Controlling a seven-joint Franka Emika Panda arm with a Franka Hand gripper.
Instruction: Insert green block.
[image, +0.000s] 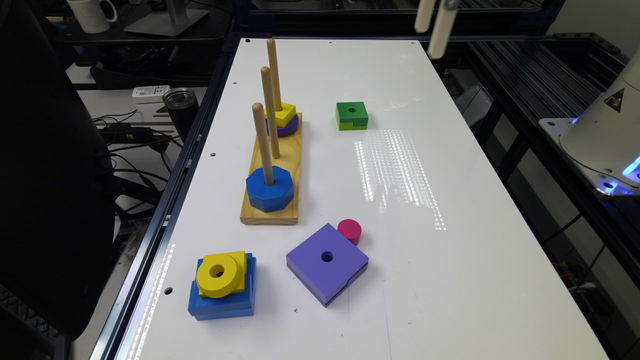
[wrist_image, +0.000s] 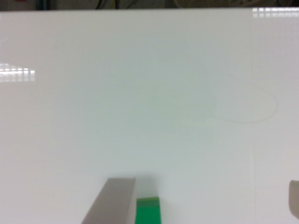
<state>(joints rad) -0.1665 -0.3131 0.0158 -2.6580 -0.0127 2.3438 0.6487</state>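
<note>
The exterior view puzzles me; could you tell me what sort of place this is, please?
Probably a robotics lab workbench: a white table on a dark metal frame, a robot base with blue lights at its side, and a wooden peg board with toy blocks laid out as a test task.

Lab – aluminium framing (image: 545, 75), robot base (image: 607, 130); cables (image: 125, 135)

Wrist view's edge cuts off the green block (wrist_image: 149, 210) and claw (wrist_image: 201, 205).

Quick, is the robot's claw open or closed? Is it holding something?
Gripper: jaws open, holding nothing. The green block sits free on the table.
</note>
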